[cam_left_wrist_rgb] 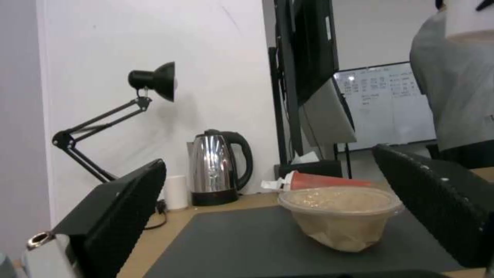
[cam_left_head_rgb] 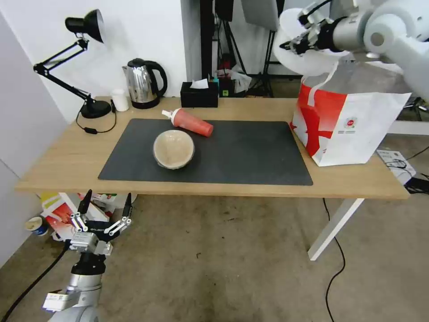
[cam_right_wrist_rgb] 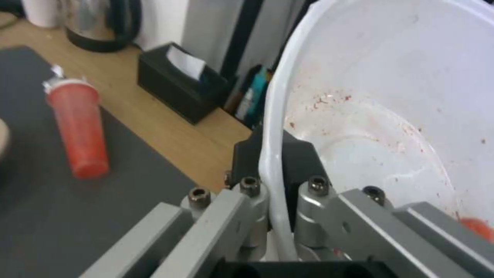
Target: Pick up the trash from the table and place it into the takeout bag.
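White plastic is all I have hold of: my right gripper (cam_right_wrist_rgb: 273, 170) has its jaws pinching the thin rim of the big bowl (cam_right_wrist_rgb: 391, 116), high above the back right corner of the worktop (cam_left_head_rgb: 71, 156), over the open takeout bag (cam_left_head_rgb: 353, 125). That grip worries me: the rim looks flexible, the bowl hangs tilted, and red scraps cling inside, so a jolt could let it twist out or spill onto the bag's outside. I judge the bowl is nearly as wide as the bag's mouth, and a loop handle (cam_left_head_rgb: 322, 82) stands just under it; catching either could tip the bag, which sits at the right end with its front corner close to the edge. The red squeeze bottle (cam_left_head_rgb: 190, 122) lies on its side on the grey mat (cam_left_head_rgb: 250, 156) and could roll toward the back edge; the beige lidded bowl (cam_left_head_rgb: 174, 149) sits just in front of it. My left gripper (cam_left_head_rgb: 106, 208) waits above table height in front of the front left edge, jaws spread, with open room above it.
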Controlling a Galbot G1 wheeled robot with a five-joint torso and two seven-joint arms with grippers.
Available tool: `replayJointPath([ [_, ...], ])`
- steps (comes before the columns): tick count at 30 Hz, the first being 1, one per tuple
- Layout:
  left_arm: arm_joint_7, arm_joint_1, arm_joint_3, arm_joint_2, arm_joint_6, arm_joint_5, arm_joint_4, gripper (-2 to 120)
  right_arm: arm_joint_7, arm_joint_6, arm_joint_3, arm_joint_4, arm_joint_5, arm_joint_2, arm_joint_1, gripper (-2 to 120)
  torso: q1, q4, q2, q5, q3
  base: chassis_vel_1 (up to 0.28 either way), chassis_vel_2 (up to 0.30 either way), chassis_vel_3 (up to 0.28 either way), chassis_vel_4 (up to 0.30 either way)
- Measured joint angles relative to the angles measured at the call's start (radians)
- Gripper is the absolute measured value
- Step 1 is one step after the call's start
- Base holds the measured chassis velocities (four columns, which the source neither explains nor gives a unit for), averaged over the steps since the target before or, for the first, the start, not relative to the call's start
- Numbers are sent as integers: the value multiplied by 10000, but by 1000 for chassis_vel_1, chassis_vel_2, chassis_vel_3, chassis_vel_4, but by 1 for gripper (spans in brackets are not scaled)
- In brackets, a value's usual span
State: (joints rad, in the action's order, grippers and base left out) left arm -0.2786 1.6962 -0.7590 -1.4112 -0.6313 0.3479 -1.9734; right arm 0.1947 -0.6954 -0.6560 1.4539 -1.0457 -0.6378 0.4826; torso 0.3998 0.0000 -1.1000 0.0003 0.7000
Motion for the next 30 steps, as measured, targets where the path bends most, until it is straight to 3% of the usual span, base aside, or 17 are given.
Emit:
replayJointPath([
  [30,0,0,0,-1,0,0,0,100,1032,461,1056,-1537,2104,554,-1217,0,3,0,0,-2,0,0,0,0,0],
])
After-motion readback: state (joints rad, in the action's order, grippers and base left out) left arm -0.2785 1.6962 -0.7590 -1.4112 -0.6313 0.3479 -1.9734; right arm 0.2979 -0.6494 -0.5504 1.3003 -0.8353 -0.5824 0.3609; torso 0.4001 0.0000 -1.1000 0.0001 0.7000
